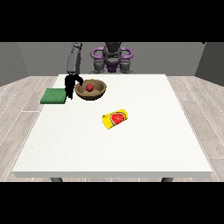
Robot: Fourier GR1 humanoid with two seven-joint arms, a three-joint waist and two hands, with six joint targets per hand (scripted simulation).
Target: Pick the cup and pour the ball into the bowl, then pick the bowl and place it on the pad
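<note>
Black hand (70, 84) at view's left seen beside brown bowl (91, 90), fingers curled at its rim. Red ball (89, 87) held inside bowl. Green pad (53, 96) just beside hand. Yellow cup (115, 118), watermelon picture printed, no writing readable, lying toppled mid-table (144, 144).

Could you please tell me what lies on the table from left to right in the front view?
Green pad → black hand at the bowl's left rim → brown bowl holding the red ball → yellow cup lying on its side.
</note>
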